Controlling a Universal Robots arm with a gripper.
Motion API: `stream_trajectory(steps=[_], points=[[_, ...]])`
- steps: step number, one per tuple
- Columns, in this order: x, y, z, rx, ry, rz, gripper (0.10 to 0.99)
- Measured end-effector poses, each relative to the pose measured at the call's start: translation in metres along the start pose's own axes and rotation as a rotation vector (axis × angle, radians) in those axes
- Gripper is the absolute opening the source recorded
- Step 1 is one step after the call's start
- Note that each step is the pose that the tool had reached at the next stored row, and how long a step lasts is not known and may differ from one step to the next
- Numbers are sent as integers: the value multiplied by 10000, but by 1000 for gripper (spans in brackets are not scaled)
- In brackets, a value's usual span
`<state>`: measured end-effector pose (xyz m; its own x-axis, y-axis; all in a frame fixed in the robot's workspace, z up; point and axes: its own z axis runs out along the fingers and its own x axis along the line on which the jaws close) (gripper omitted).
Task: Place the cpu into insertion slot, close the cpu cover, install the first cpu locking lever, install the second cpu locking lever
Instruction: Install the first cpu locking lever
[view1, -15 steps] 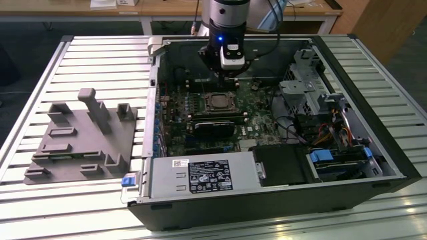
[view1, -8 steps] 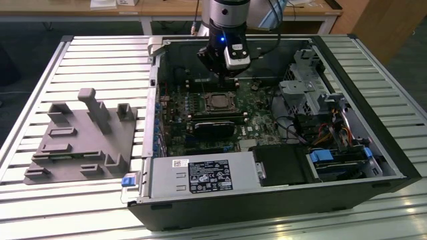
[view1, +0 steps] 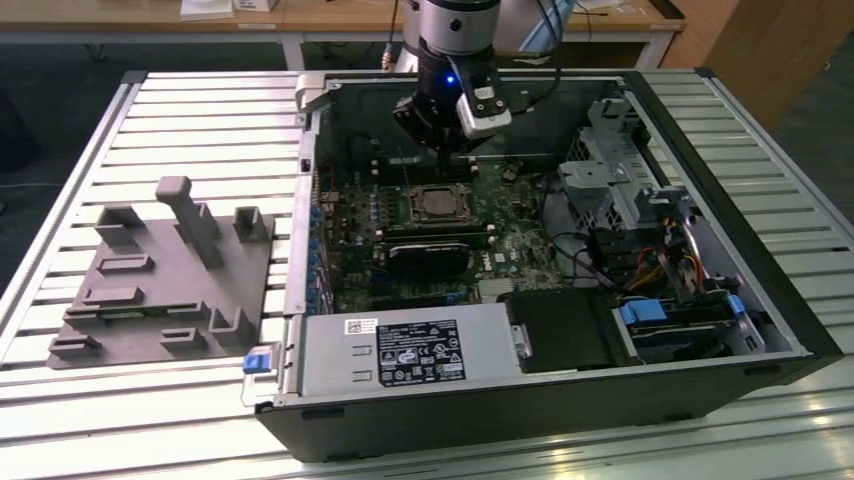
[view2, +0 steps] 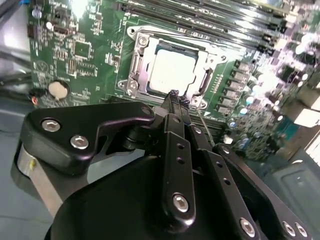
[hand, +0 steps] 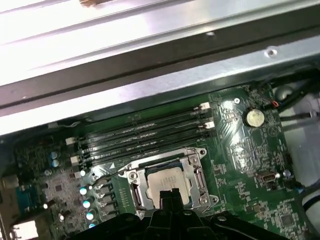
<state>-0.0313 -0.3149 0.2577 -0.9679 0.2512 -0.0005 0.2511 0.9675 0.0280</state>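
Note:
The cpu lies flat in the insertion slot on the green motherboard, its pale metal top showing. The silver cpu cover lies down around it like a frame. A thin wire locking lever sticks out away from one corner of the socket. My gripper hovers just above the socket's edge, its black fingers shut together with nothing between them.
The open computer case walls the board in. Memory slots run beside the socket; a black card, a drive cage and cables sit close by. A grey fixture stands on the slatted table at the exterior view's left.

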Motion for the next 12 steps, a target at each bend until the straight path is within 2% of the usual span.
stream_trajectory(steps=[12], points=[[0,0,10,-1,61,-2179,106]])
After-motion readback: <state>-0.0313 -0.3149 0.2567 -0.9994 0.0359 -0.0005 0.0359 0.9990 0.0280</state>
